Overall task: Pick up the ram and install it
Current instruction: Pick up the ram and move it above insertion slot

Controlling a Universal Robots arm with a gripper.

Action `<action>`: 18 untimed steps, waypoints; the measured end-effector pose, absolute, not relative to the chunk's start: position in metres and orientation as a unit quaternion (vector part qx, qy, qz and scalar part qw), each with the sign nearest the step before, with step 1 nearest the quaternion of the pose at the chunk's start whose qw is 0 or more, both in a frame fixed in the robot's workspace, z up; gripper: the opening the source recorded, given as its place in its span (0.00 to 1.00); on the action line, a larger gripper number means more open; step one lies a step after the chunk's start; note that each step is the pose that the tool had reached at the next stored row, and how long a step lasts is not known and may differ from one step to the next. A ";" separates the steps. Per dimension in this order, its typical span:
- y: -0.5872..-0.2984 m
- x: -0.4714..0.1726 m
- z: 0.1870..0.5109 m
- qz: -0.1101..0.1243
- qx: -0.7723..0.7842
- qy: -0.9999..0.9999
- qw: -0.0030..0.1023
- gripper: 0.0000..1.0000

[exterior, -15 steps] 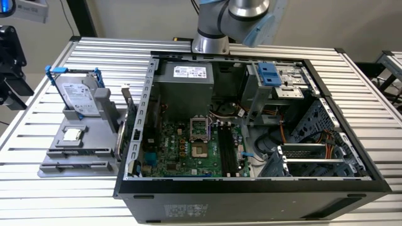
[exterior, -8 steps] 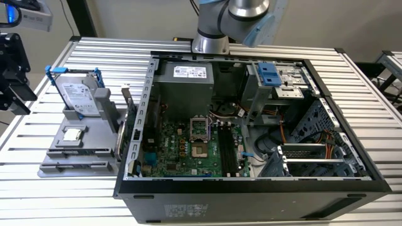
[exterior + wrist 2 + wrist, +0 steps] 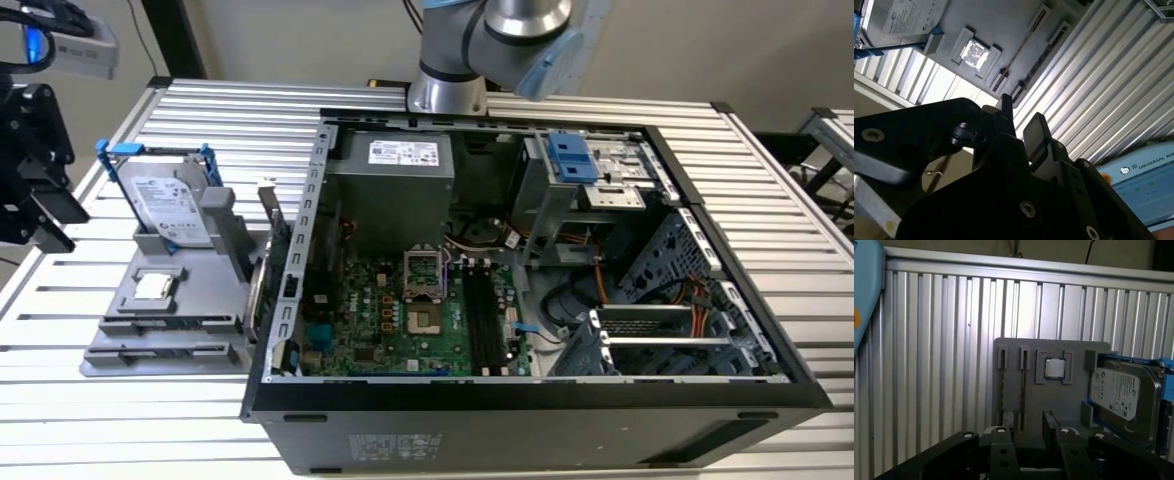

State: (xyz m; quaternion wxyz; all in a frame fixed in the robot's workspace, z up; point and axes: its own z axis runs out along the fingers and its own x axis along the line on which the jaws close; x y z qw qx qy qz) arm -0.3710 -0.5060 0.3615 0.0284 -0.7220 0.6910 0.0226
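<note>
Two long thin dark ram sticks (image 3: 1024,385) stand on edge in slots of a grey holder tray (image 3: 1074,405), side by side; the second wrist view shows the ram (image 3: 1021,42) as thin dark strips. In the exterior view the ram (image 3: 167,324) lies at the tray's near end, on the exterior view's left of the computer case. My gripper (image 3: 1025,429) hangs above and short of the tray, open, with nothing between its black fingers (image 3: 1005,107). In the exterior view the gripper (image 3: 47,200) is at the far left edge, apart from the tray.
The open computer case (image 3: 534,400) holds the motherboard with its long memory slots (image 3: 483,320). On the tray sit a square processor chip (image 3: 1055,368) and a silver hard drive (image 3: 1119,395) in a blue-handled frame. An upright bracketed card (image 3: 274,250) stands beside the case. A ribbed aluminium table (image 3: 929,365) lies beneath.
</note>
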 end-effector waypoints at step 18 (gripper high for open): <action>-0.506 -0.371 0.331 0.022 -0.722 0.692 0.025 1.00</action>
